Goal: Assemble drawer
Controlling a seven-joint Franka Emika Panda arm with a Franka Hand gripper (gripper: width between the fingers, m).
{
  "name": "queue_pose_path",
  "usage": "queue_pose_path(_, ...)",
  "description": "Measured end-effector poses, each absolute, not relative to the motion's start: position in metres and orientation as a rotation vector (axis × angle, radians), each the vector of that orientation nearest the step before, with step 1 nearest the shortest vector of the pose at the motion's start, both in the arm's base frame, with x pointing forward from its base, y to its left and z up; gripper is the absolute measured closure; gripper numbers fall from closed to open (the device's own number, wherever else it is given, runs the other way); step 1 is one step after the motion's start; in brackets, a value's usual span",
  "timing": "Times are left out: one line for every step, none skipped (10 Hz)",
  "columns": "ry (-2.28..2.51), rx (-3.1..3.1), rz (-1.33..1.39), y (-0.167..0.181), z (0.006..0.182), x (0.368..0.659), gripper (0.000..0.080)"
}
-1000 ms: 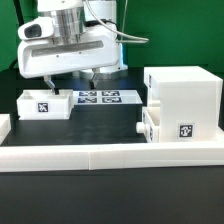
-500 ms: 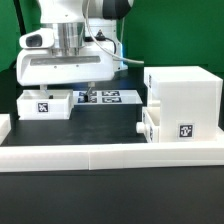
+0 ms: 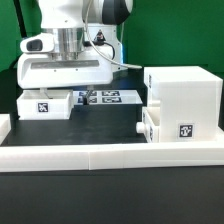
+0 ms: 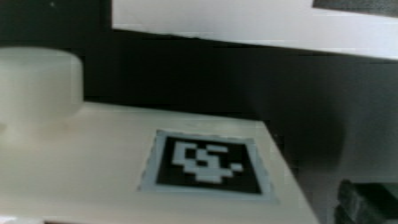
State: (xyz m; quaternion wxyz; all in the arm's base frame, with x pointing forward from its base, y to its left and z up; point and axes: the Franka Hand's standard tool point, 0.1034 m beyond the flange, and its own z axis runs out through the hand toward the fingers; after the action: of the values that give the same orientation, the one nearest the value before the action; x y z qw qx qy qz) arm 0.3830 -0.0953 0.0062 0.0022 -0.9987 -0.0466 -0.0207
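Note:
The drawer's tall white housing (image 3: 185, 95) stands at the exterior view's right. One knobbed tray (image 3: 155, 124) sits partly inside it, its knob (image 3: 139, 127) pointing left. The second tray (image 3: 42, 104) lies loose at the left, tag facing front. My gripper (image 3: 66, 92) hangs low just behind and over this loose tray, with its fingers spread and the tray's right wall between them. One finger (image 3: 86, 93) shows right of the tray; the other is hidden. The wrist view shows the tray's tag (image 4: 208, 160) and round knob (image 4: 39, 85) very close.
The marker board (image 3: 108, 97) lies flat between the loose tray and the housing. A long low white wall (image 3: 110, 155) runs across the front. A green backdrop stands behind the arm.
The arm has moved toward the exterior view's left and come down, so the fingers now sit low by the loose tray.

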Motion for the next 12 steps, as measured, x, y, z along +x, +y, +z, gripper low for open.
queue_pose_path(-0.140, -3.130, -0.063, -0.0918, 0.0060, 0.3834, 0.0150)
queue_pose_path(-0.145, -3.132, -0.072, -0.0904, 0.0058, 0.3829, 0.0150)
queue_pose_path(-0.149, -3.137, -0.097, -0.0896, 0.0058, 0.3832, 0.0150)
queue_pose_path(-0.156, -3.136, -0.096, -0.0883, 0.0052, 0.3831, 0.0150)
queue_pose_path(-0.156, -3.137, -0.096, -0.0887, 0.0053, 0.3831, 0.0254)
queue_pose_path(-0.157, -3.137, -0.096, -0.0887, 0.0053, 0.3831, 0.0391)
queue_pose_path(-0.157, -3.137, -0.096, -0.0887, 0.0053, 0.3831, 0.0526)
queue_pose_path(-0.157, -3.137, -0.096, -0.0887, 0.0053, 0.3831, 0.0526)
queue_pose_path(-0.158, -3.137, -0.096, -0.0887, 0.0053, 0.3831, 0.0715)
queue_pose_path(-0.159, -3.136, -0.095, -0.0887, 0.0052, 0.3831, 0.0715)
queue_pose_path(-0.159, -3.136, -0.095, -0.0887, 0.0052, 0.3831, 0.0757)
queue_pose_path(-0.159, -3.136, -0.095, -0.0887, 0.0052, 0.3831, 0.0757)
